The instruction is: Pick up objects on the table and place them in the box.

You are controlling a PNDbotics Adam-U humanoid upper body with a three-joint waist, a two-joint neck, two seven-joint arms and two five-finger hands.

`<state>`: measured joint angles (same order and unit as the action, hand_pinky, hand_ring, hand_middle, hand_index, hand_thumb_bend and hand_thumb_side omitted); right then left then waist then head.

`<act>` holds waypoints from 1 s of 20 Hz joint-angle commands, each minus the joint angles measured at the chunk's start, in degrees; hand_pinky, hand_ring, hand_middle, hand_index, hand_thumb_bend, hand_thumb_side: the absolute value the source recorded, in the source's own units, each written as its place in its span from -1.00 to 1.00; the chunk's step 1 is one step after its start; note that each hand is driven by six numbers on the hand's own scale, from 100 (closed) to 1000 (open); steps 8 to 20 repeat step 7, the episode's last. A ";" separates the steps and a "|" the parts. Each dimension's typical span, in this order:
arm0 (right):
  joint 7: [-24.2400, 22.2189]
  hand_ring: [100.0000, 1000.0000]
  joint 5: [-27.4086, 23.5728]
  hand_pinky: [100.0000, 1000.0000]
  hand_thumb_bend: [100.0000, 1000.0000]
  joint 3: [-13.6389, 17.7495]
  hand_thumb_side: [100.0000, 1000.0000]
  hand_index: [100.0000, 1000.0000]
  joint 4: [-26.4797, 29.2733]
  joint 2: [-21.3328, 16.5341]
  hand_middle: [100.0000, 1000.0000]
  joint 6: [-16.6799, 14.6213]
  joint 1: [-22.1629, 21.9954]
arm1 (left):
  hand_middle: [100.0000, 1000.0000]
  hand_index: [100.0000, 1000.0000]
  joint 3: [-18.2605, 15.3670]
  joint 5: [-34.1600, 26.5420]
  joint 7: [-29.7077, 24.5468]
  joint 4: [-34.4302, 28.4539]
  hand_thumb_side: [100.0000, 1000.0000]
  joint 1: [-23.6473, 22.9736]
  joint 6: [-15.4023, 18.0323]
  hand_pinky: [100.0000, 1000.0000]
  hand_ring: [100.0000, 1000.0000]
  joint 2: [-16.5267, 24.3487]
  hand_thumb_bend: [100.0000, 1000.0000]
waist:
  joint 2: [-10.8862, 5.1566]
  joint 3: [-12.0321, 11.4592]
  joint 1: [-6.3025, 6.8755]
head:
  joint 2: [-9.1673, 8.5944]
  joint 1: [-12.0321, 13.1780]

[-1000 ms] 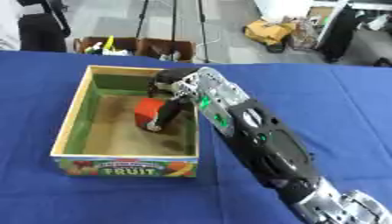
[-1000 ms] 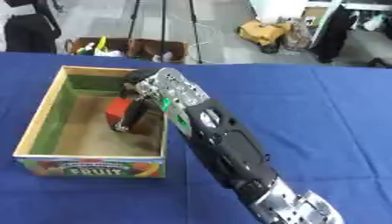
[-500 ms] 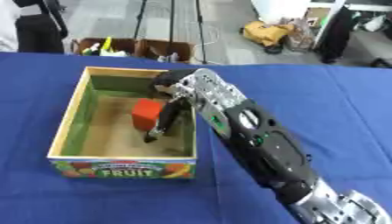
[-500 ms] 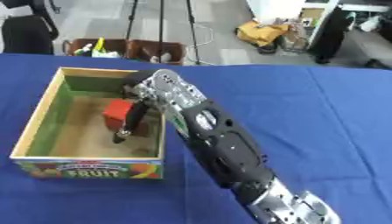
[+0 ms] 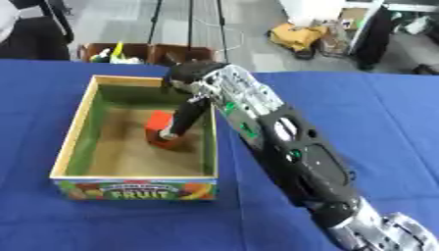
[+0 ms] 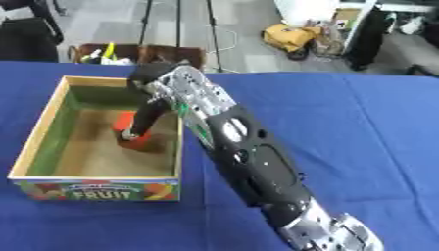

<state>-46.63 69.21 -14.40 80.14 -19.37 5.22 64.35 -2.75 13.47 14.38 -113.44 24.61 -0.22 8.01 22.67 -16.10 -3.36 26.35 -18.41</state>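
With the red block [image 5: 160, 128] set on the floor of the box [image 5: 74, 141] and no longer pinched by the right hand [image 5: 190, 105], it could be tipped if dragged during withdrawal.
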 commanded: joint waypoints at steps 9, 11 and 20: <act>4.59 0.48 -17.86 0.10 -1.00 7.02 0.29 0.54 24.27 -9.23 0.42 7.76 -2.38 | 0.06 0.22 -0.98 0.29 0.78 -1.15 0.73 -0.66 -0.36 0.04 0.17 1.08 -1.00 | -3.04 2.00 0.60 | 3.17 4.72; 4.59 0.48 -17.86 0.10 -1.00 7.02 0.29 0.54 24.27 -9.23 0.42 7.76 -2.38 | 0.06 0.22 -0.98 0.29 0.78 -1.15 0.73 -0.66 -0.36 0.04 0.17 1.08 -1.00 | -3.04 2.00 0.60 | 3.17 4.72; 4.59 0.48 -17.86 0.10 -1.00 7.02 0.29 0.54 24.27 -9.23 0.42 7.76 -2.38 | 0.06 0.22 -0.98 0.29 0.78 -1.15 0.73 -0.66 -0.36 0.04 0.17 1.08 -1.00 | -3.04 2.00 0.60 | 3.17 4.72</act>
